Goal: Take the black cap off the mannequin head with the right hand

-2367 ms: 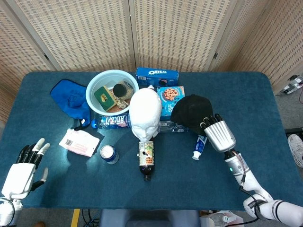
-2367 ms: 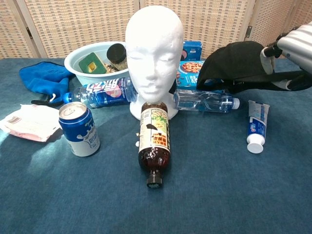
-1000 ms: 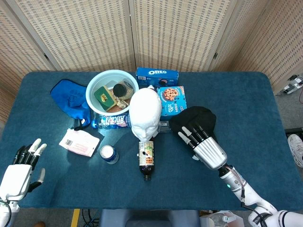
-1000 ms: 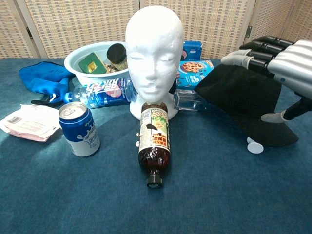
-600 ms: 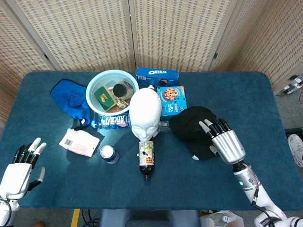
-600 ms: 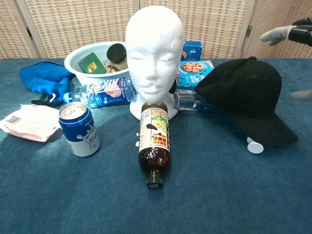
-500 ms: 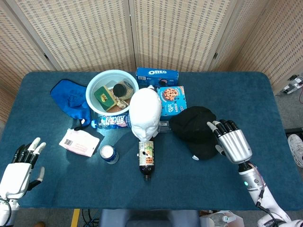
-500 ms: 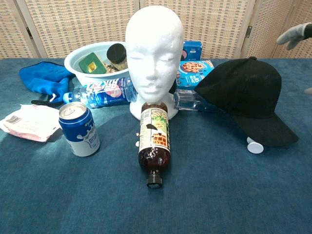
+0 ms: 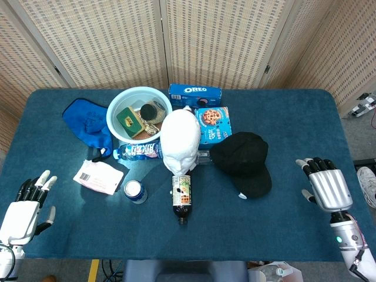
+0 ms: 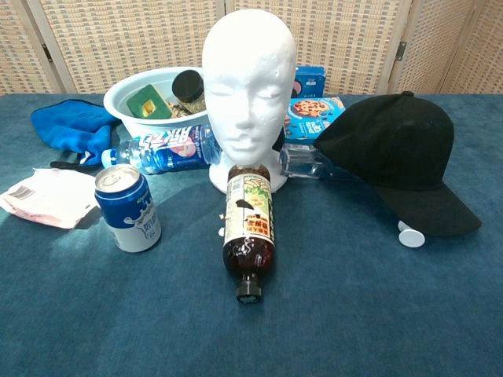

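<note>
Your black cap (image 9: pixel 241 159) already sits on the surface beside the mannequin head (image 9: pixel 180 140), well left of your right hand (image 9: pixel 326 187), which is spread wide and empty.

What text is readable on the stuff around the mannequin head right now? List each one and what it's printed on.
"OREO": blue box behind the mannequin head.
Blue-label water bottle: large characters, not legible.
Brown bottle: label print too small.
Blue can: white markings, unreadable.
Cookie box: text blurred.
White packet: barcode only, digits too small.
Black cap: none visible.
</note>
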Robot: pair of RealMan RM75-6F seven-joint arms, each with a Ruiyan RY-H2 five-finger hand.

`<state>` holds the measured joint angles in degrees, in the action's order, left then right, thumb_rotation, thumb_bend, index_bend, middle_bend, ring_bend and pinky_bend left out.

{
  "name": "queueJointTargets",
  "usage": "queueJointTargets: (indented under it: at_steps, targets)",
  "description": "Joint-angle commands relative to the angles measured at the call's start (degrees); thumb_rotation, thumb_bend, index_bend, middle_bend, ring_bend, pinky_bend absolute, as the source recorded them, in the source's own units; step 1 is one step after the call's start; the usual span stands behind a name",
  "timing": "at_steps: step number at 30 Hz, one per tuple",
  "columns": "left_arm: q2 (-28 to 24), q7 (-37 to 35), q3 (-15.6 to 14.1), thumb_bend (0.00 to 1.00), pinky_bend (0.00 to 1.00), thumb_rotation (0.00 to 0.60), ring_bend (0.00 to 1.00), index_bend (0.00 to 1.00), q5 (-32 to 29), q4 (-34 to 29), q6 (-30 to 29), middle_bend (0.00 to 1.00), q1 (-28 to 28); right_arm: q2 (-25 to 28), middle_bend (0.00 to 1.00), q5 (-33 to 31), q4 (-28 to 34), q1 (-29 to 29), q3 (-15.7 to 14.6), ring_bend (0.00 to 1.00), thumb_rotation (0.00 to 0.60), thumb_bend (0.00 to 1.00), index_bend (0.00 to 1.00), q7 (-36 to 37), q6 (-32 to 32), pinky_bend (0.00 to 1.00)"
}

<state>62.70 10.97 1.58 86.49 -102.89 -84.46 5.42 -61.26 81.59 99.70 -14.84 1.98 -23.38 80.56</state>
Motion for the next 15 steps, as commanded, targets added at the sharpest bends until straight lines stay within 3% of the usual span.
queueJointTargets:
  at_steps: [1,15]
  targets:
    - [0.01,0.02,0.02,0.49,0.00,0.600,0.00,0.08,-0.09,-0.02,0.00,0.00,0.00,0.29,0.30,0.05,-0.05,1.69,-0.64,0.25,0.600,0.00,0.29,1.28,1.51,0.33]
    - [0.20,-0.03,-0.16,0.49,0.00,0.600,0.00,0.08,0.83,-0.23,-0.40,0.00,0.05,-0.71,0.30,3.58,-1.39,6.70,-1.78,0.25,0.600,0.00,0.29,2.83,6.96,0.33]
